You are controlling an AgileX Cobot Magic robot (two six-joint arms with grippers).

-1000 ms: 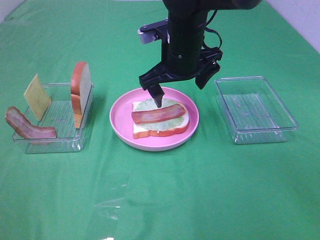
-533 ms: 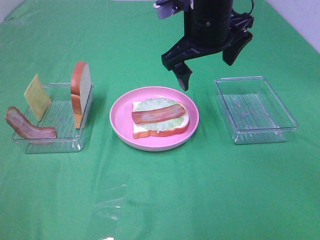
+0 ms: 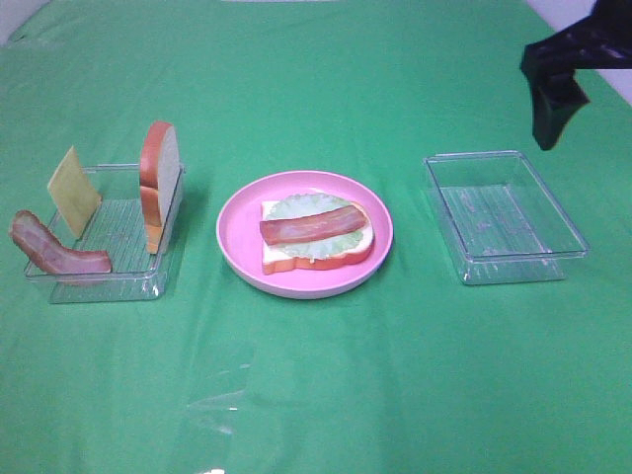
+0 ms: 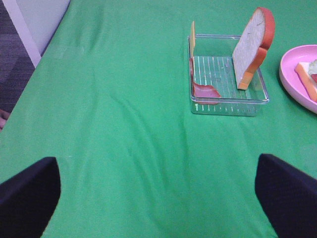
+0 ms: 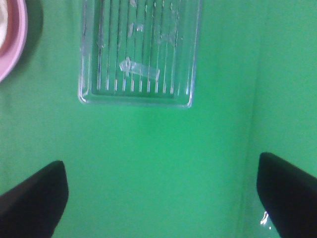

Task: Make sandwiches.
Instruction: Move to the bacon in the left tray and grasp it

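The partly built sandwich (image 3: 316,237) lies on the round pink plate (image 3: 237,232): one bread slice, lettuce (image 3: 294,207) and one bacon strip (image 3: 314,225) on top. The left clear tray (image 3: 118,284) holds an upright bread slice (image 3: 158,183), a yellow cheese square (image 3: 74,190) and a second bacon strip (image 3: 49,252). My right gripper (image 5: 161,198) is open and empty, up at the far right above the empty tray (image 3: 504,212). My left gripper (image 4: 158,198) is open and empty, well away from the left tray (image 4: 225,106); it is out of the exterior view.
Green cloth covers the table. The empty right tray (image 5: 141,49) lies under the right wrist camera, with the plate rim (image 5: 12,44) beside it. In the left wrist view the table's edge and floor (image 4: 20,29) show past the cloth.
My right arm has risen from just above the sandwich and swung to the far right edge, open and empty. The sandwich and trays have not moved.
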